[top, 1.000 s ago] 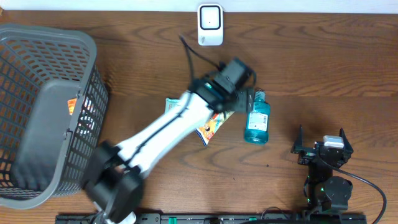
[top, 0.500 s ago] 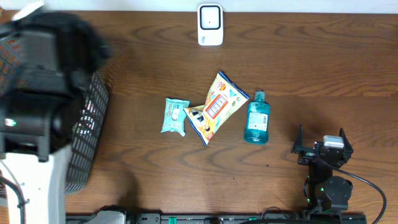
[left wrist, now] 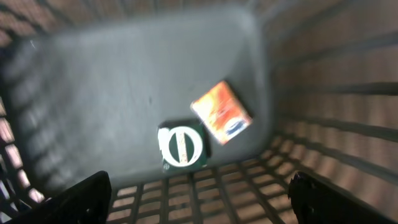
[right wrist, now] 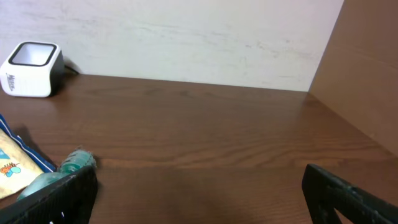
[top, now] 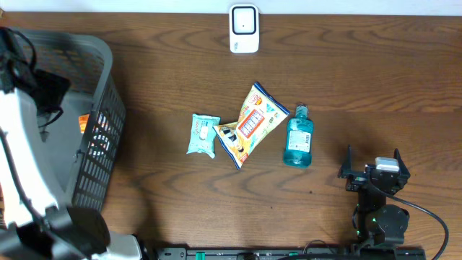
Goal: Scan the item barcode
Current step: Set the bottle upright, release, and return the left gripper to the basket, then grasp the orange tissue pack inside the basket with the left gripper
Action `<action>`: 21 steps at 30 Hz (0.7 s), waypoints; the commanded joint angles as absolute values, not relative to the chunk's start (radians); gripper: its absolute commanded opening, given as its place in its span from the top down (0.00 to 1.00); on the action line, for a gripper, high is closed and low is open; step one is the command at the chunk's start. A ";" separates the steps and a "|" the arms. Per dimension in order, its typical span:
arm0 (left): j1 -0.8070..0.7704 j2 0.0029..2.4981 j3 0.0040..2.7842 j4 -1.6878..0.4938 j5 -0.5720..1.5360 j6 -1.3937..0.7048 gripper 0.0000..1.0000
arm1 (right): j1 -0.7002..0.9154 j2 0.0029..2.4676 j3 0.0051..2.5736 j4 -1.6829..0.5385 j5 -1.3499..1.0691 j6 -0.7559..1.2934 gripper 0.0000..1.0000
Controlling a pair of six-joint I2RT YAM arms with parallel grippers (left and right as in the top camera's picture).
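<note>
Overhead: the left arm (top: 22, 159) hangs over the basket (top: 101, 144). A wipes packet (top: 203, 135), snack bag (top: 253, 124) and blue bottle (top: 297, 137) lie on the surface (top: 361, 87) to the basket's right. Nothing is at the scanner (top: 244, 29), so a scan seems yet to come.

Left wrist: the left tool (left wrist: 199, 199) is spread and empty above the basket floor. An orange box (left wrist: 222, 112) and a green pack (left wrist: 182, 146) lie there touching, below it.

Right wrist: the right tool (right wrist: 199, 193) is spread wide and empty, well apart from the basket.

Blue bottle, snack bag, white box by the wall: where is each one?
blue bottle (top: 298, 142), overhead view, middle of its body.
snack bag (top: 253, 123), overhead view, its printed front.
white box (top: 244, 29), overhead view, its top face.
</note>
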State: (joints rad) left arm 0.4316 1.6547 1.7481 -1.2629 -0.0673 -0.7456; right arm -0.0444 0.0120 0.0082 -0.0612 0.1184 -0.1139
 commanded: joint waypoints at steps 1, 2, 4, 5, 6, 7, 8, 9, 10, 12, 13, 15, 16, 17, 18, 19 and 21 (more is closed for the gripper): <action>0.436 1.792 1.721 -1.275 0.017 -0.905 0.12 | -0.045 0.006 0.006 -0.063 0.113 -0.121 0.01; 0.436 1.823 1.721 -1.274 0.037 -0.945 0.12 | -0.045 0.006 0.006 -0.063 0.113 -0.121 0.01; 0.436 1.885 1.721 -1.255 0.098 -1.023 0.12 | -0.045 0.006 0.006 -0.063 0.113 -0.121 0.01; 0.435 1.915 1.721 -1.239 0.138 -1.055 0.12 | -0.045 0.006 0.006 -0.063 0.113 -0.121 0.01; 0.435 1.943 1.721 -1.223 0.174 -1.086 0.12 | -0.045 0.006 0.006 -0.063 0.113 -0.121 0.01; 0.433 1.966 1.721 -1.209 0.203 -1.117 0.12 | -0.045 0.006 0.006 -0.063 0.113 -0.121 0.01; 0.431 1.987 1.721 -1.198 0.224 -1.147 0.12 | -0.045 0.006 0.006 -0.063 0.113 -0.121 0.01; 0.429 2.013 1.721 -1.188 0.245 -1.184 0.12 | -0.045 0.006 0.006 -0.063 0.113 -0.121 0.01; 0.427 2.032 1.721 -1.184 0.256 -1.212 0.11 | -0.045 0.006 0.006 -0.063 0.113 -0.121 0.01; 0.419 2.073 1.721 -1.179 0.262 -1.262 0.12 | -0.045 0.006 0.006 -0.063 0.113 -0.121 0.01; 0.413 2.092 1.721 -1.169 0.262 -1.271 0.12 | -0.045 0.006 0.006 -0.063 0.113 -0.121 0.01; 0.402 2.121 1.721 -1.145 0.262 -1.270 0.12 | -0.045 0.006 0.006 -0.063 0.113 -0.121 0.01; 0.395 2.135 1.721 -1.137 0.262 -1.271 0.12 | -0.045 0.006 0.006 -0.063 0.113 -0.121 0.01; 0.389 2.150 1.721 -1.130 0.262 -1.273 0.11 | -0.045 0.006 0.006 -0.063 0.113 -0.121 0.01; 0.386 2.157 1.721 -1.127 0.262 -1.278 0.10 | -0.045 0.006 0.006 -0.063 0.113 -0.121 0.01; 0.381 2.168 1.720 -1.124 0.260 -1.285 0.08 | -0.045 0.006 0.006 -0.063 0.113 -0.121 0.01; 0.376 2.186 1.718 -1.123 0.250 -1.312 0.08 | -0.045 0.006 0.006 -0.063 0.113 -0.121 0.01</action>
